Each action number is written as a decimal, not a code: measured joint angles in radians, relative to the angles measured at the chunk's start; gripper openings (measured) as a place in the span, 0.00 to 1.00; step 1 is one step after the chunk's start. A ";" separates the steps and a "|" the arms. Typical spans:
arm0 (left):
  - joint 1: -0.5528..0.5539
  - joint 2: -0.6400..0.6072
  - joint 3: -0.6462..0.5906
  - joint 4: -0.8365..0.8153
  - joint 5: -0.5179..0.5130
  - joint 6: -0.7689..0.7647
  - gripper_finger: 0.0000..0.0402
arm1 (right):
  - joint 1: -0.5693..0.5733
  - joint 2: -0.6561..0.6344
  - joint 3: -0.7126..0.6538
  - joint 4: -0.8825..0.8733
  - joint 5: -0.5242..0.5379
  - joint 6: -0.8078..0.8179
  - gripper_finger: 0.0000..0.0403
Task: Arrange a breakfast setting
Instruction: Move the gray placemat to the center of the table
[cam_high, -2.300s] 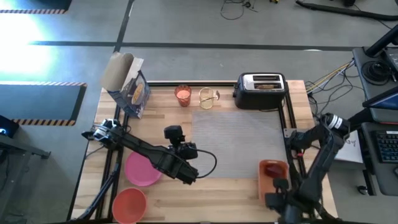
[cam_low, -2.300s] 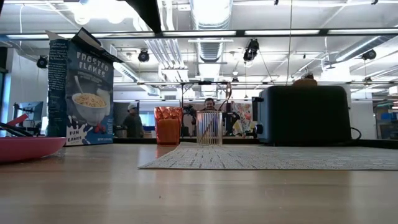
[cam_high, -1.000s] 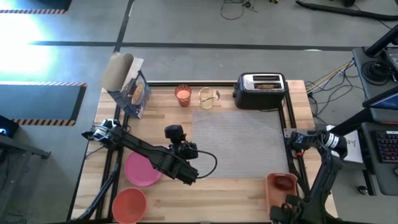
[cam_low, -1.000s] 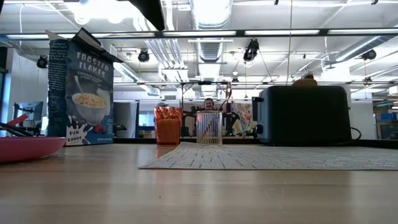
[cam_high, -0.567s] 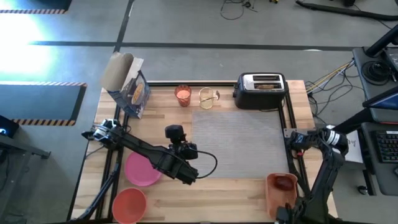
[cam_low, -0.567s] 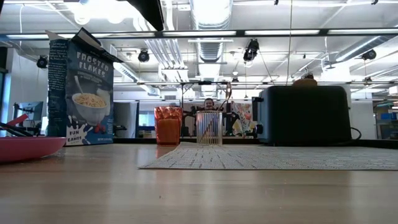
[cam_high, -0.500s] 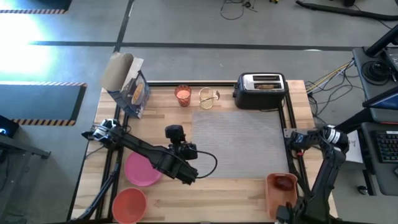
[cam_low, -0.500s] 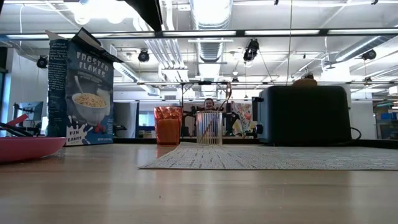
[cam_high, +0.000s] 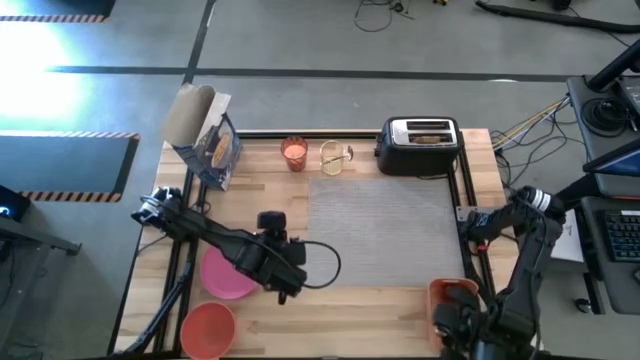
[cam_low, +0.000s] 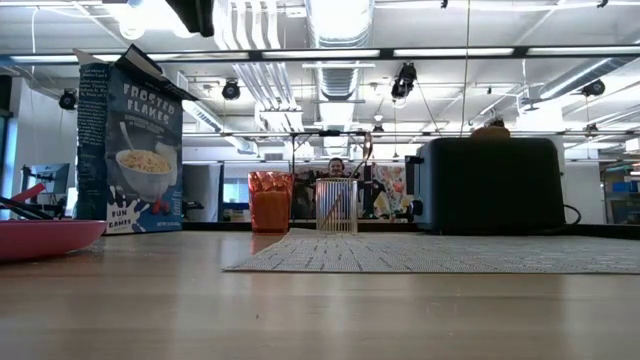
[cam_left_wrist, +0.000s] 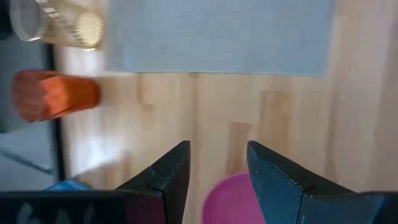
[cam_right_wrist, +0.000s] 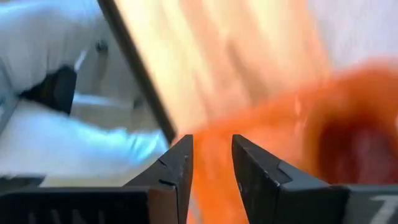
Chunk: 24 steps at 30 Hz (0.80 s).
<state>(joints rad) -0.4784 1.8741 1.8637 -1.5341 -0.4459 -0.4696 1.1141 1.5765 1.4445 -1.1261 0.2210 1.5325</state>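
Red fruit (cam_right_wrist: 367, 152) seemingly beside right pincer (cam_right_wrist: 211, 163).

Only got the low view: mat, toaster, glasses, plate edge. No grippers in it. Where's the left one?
Observer: Left gripper hangs open over bare wood, between the plate and the mat, holding nothing.
Operator: And the right?
Observer: Right gripper is at the orange bin, by the table's right edge, off the mat.
Operator: Anything in the bin?
Observer: Something red lies inside it, too blurred to name.
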 joint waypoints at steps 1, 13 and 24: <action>-0.005 0.001 -0.011 0.012 0.009 0.006 0.35 | -0.012 -0.003 0.000 0.002 0.046 -0.051 0.25; -0.029 0.001 -0.200 0.292 0.046 0.107 0.35 | -0.266 -0.015 0.000 -0.005 0.166 -0.455 0.24; 0.055 -0.001 -0.231 0.353 0.038 0.398 0.35 | -0.497 -0.020 0.000 -0.333 0.032 -0.433 0.23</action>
<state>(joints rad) -0.4238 1.8729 1.6325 -1.1808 -0.4079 -0.0713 0.6174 1.5565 1.4444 -1.4587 0.2534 1.0997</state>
